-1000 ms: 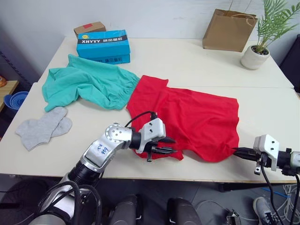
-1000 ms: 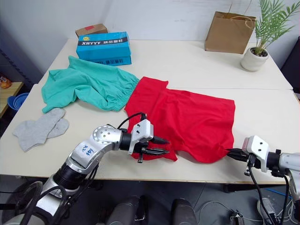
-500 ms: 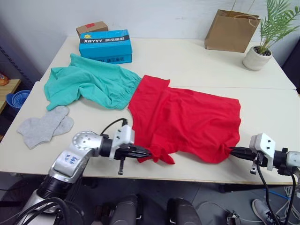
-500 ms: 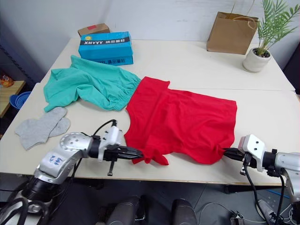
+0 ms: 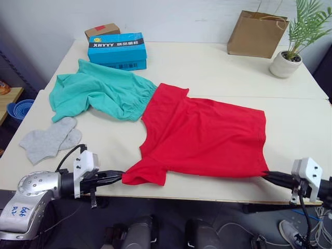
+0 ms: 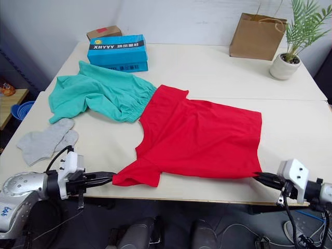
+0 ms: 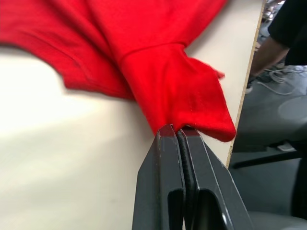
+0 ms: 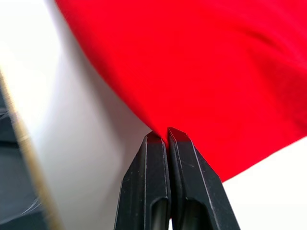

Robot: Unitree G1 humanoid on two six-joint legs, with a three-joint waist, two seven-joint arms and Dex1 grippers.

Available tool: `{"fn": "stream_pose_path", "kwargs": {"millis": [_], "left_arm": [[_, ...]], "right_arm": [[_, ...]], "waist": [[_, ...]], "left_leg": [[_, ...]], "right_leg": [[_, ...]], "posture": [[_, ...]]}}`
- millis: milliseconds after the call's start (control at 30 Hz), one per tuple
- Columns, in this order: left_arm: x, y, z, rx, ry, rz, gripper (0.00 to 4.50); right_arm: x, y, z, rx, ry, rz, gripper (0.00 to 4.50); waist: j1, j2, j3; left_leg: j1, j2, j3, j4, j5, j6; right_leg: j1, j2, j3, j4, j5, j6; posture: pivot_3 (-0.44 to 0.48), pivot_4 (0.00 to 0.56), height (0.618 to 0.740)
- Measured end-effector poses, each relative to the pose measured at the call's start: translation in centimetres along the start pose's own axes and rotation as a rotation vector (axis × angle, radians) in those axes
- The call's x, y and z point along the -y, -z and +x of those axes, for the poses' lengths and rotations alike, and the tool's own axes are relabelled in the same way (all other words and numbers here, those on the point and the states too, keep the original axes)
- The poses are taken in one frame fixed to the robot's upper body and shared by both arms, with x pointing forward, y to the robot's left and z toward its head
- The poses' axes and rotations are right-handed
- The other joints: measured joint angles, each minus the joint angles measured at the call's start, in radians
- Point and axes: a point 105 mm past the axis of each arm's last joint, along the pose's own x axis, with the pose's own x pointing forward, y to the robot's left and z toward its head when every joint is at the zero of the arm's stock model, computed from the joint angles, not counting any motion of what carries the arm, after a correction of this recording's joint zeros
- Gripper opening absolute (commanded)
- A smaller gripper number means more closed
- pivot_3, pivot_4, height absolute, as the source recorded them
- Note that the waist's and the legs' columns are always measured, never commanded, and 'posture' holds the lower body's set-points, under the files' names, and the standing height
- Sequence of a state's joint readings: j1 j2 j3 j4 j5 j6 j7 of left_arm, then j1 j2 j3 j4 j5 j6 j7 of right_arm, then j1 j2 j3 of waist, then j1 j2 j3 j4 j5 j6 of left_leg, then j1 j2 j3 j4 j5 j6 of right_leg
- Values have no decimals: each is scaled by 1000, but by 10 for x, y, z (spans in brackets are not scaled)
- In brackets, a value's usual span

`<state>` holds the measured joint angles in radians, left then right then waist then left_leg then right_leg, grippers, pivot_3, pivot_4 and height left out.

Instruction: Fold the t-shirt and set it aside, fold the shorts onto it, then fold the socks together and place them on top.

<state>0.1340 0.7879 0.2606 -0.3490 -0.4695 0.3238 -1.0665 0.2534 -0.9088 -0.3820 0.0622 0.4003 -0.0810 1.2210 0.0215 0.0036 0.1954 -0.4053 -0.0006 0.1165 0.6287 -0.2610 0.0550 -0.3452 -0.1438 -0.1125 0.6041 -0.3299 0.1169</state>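
Left eye view: t-shirt (image 5: 207, 136) is pinched between left pincer (image 5: 121, 178) and right pincer (image 5: 265, 175); left wrist catches a person's arm (image 7: 268, 51).

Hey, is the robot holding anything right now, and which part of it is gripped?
Yes, the t-shirt: left end effector pinches a sleeve's edge, right end effector pinches a hem corner.

Red t-shirt (image 5: 207, 135), teal-green shorts (image 5: 96, 91), grey socks (image 5: 49, 139)

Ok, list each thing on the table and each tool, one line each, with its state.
t-shirt: spread flat, unfolded, pinched at both near corners
shorts: crumpled, unfolded
socks: lying loose, side by side
left tool: shut on t-shirt
right tool: shut on t-shirt
paper bag: upright
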Motion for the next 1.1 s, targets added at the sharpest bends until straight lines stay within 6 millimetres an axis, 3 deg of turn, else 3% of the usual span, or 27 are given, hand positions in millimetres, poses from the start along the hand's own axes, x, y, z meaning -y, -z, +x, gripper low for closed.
{"fn": "stream_pose_path", "kwargs": {"millis": [167,333,500,600,733,833,933,1100], "left_arm": [[-6,-3,-9,8,-53,4,25],[-2,-4,-14,-60,37,-12,25],[-6,-21,4,-37,115,51,25],[-8,-23,11,-51,121,93,569],[0,-17,17,-94,188,171,1738],[1,-14,16,-113,223,335,2654],[-14,-7,13,-107,181,562,2654],[-27,8,7,-129,132,726,2654]], "right_arm": [[-13,9,-10,-44,-38,60,0],[-39,15,-18,-166,-190,220,0],[-19,-10,-6,-110,-160,175,0],[-14,-14,-3,-96,-155,142,0],[-11,-8,-4,-105,-138,145,0],[-10,-8,-4,-98,-133,126,0],[-11,-3,-1,-90,-125,131,0],[-14,0,3,-82,-137,133,0]], "waist": [[0,0,0],[1,0,0],[0,0,0],[1,0,0],[2,0,0],[2,0,0],[2,0,0],[0,0,0]], "left_leg": [[0,0,1,-2,0,-1],[-1,0,1,-3,0,0],[-1,0,3,-3,-1,1],[-1,0,3,-6,1,-2],[-3,0,5,-7,1,0],[-3,0,6,-6,2,2],[-3,1,8,-3,-1,-1],[-3,0,10,-1,-2,2]], "right_leg": [[-2,0,1,0,0,0],[-3,0,1,-1,0,-1],[-2,0,2,-6,-2,-4],[-5,0,2,-3,-2,-3],[-10,2,1,4,-1,-2],[-10,3,0,4,-1,-3],[-10,1,0,4,-1,-2],[-11,-3,-1,4,-1,-2]], "posture": [[0,150,740],[0,150,740],[0,150,740],[0,150,740],[0,150,740],[0,150,740],[0,150,740],[0,150,740]]}}
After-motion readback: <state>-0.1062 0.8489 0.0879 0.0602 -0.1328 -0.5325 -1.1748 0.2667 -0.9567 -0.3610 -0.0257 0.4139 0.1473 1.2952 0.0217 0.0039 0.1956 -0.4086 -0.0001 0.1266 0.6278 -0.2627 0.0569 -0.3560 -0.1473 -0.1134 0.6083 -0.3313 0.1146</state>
